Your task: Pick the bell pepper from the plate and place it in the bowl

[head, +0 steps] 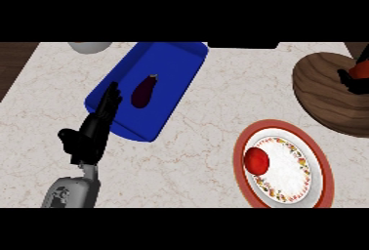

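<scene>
The work surface is a pale, cream-coloured marble-patterned table [194, 146] with faint brown veining. Dark brown wood is showing beyond its far left corner and far right corner.

The red, rounded bell pepper [256, 160] is sitting on the left part of the white round plate with a red rim and a speckled floral band [302, 183], at the lower right of the table. Nothing is touching it.

The large brown wooden bowl [328, 105] is lying at the right edge, just beyond the plate and partly cut off by the frame. A black object with a red-orange part [356, 74] is showing at its far right side; what it is cannot be told.

A blue rectangular plastic tray [169, 63] is lying diagonally at the upper middle of the table. A dark purple aubergine [143, 92] is resting inside it. A pale rounded object [90, 47] is showing at the far edge, mostly cut off.

The black left hand [88, 136] on its grey forearm [71, 193] is coming in from the lower left. Its fingers [110, 100] are extending straight, close together, over the near left edge of the tray, holding nothing. Whether they are touching the tray cannot be told.
</scene>
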`<action>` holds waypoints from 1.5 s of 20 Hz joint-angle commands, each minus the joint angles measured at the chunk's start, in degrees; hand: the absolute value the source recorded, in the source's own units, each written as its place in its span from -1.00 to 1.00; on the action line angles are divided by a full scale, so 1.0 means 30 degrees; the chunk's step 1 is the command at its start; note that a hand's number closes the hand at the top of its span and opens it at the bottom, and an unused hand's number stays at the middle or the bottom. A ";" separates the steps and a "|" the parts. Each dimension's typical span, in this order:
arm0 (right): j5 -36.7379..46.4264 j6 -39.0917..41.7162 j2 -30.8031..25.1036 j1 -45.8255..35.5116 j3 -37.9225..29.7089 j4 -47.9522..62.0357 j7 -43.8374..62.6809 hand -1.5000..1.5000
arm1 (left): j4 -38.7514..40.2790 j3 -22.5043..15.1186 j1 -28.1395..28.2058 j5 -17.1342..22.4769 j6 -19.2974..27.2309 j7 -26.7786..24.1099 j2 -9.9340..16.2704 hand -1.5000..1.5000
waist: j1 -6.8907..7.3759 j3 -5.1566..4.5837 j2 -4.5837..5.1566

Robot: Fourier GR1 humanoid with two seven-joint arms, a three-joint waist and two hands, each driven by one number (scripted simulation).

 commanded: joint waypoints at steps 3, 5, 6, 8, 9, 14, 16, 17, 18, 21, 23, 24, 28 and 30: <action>0.0000 0.0734 -0.0252 -0.1654 -0.0766 0.6272 -0.1831 1.00 | -0.0335 -0.0845 0.0615 -0.0403 0.0150 -0.0252 -0.0575 0.00 | 0.0409 0.0033 0.0153; 0.0030 0.2132 -0.0630 -0.2396 -0.0655 0.7561 -0.2312 -1.00 | -0.0181 -0.0272 -0.0016 -0.0071 -0.0068 0.0111 -0.0161 0.00 | 0.0389 0.0030 0.0133; 0.0354 0.2157 -0.0073 -0.2534 -0.0227 0.7991 -0.2731 -1.00 | -0.0112 -0.0212 0.0169 0.0129 -0.0419 -0.0139 0.0021 0.00 | 0.0596 0.0039 0.0206; 0.0007 0.3216 -0.0876 -0.2011 -0.0591 0.8853 -0.4810 -1.00 | -0.0949 0.0266 0.0242 0.0465 -0.0730 0.0729 0.0674 0.00 | 0.0487 0.0053 0.0150; 0.0056 0.3568 -0.0866 -0.1923 -0.0496 0.9159 -0.5752 -1.00 | -0.0568 0.0165 0.0476 0.0438 -0.0661 0.0022 0.0405 0.00 | 0.0362 0.0045 0.0145; -0.1432 0.4418 -0.0401 -0.3280 -0.2049 1.0399 -0.7068 -1.00 | -0.0068 -0.0039 0.0754 0.0361 -0.0545 -0.0725 -0.0012 0.00 | 0.0365 0.0042 0.0145; -0.2372 0.4974 -0.0949 -0.4052 -0.3015 1.0383 -0.7271 -1.00 | 0.0072 0.0121 0.0228 0.0274 -0.0599 -0.0582 0.0239 0.00 | 0.0246 0.0036 0.0110; -0.2748 0.4897 -0.1294 -0.3333 -0.3503 1.0781 -0.8241 -1.00 | -0.0186 0.0043 0.0551 0.0098 -0.0377 -0.0534 0.0174 0.00 | 0.0221 0.0050 0.0122; -0.3139 0.4467 -0.0939 -0.3542 -0.3887 1.0645 -0.8246 -1.00 | 0.0473 -0.0683 0.0141 -0.0476 0.0302 -0.0488 -0.0746 0.00 | 0.0017 0.0041 0.0099; -0.3856 0.5657 -0.1945 -0.4266 -0.4740 1.1693 -0.7490 -1.00 | -0.0274 0.0309 -0.0072 0.0605 -0.0595 0.0211 0.0170 0.00 | 0.0200 0.0035 0.0112; -0.3987 0.6203 -0.2256 -0.4917 -0.4904 1.2252 -0.6315 -1.00 | -0.0545 -0.0309 0.0526 -0.0117 -0.0098 -0.0197 -0.0202 0.00 | 0.0254 0.0031 0.0094; -0.4213 0.7426 -0.3211 -0.4499 -0.5114 1.2471 -0.6555 -1.00 | -0.0660 -0.0624 0.0479 -0.0312 -0.0016 0.0262 -0.0351 0.00 | 0.0145 0.0037 0.0083; -0.4502 0.8984 -0.3943 -0.4388 -0.5375 1.3150 -0.5964 -1.00 | -0.0136 -0.0195 0.0150 -0.0311 -0.0177 -0.0250 0.0047 0.00 | 0.0253 0.0050 0.0160; -0.5061 1.0692 -0.4474 -0.4032 -0.5809 1.3413 -0.6109 -1.00 | 0.0627 0.0062 -0.0138 -0.0186 -0.0070 -0.0624 -0.0112 0.00 | 0.0091 0.0053 0.0180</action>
